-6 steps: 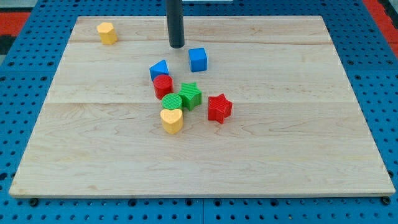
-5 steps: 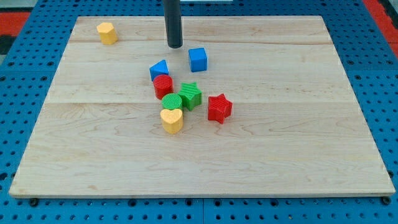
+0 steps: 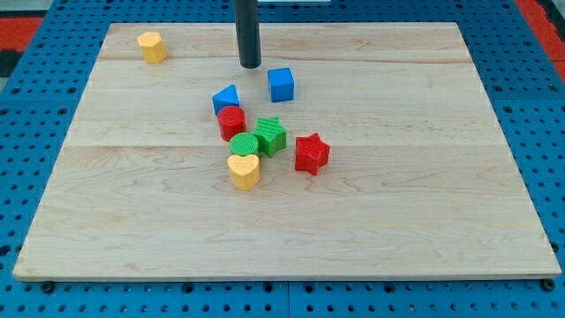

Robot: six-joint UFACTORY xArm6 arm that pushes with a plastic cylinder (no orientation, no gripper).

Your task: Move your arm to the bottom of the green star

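Green star (image 3: 271, 135) sits mid-bench, packed among other blocks. My tip (image 3: 250, 65) is near the far edge, touching nothing; my end effector is a bare rod. I should probably circle wide to its near side.

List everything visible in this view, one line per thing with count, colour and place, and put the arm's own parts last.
wooden board: 1, pale wood, fills most of the view
blue pegboard surface: 1, blue, around the board
yellow block by the corner: 1, yellow, board's top left
blue cube: 1, blue, top centre
blue triangular block: 1, blue, left of the cube
red cylinder: 1, red, just below the triangular block
green star: 1, green, centre of the cluster
green cylinder: 1, green, against the star's left
yellow heart block: 1, yellow, below the green cylinder
red star: 1, red, right of the green star
my tip: 1, dark rod, above the cluster, left of the cube
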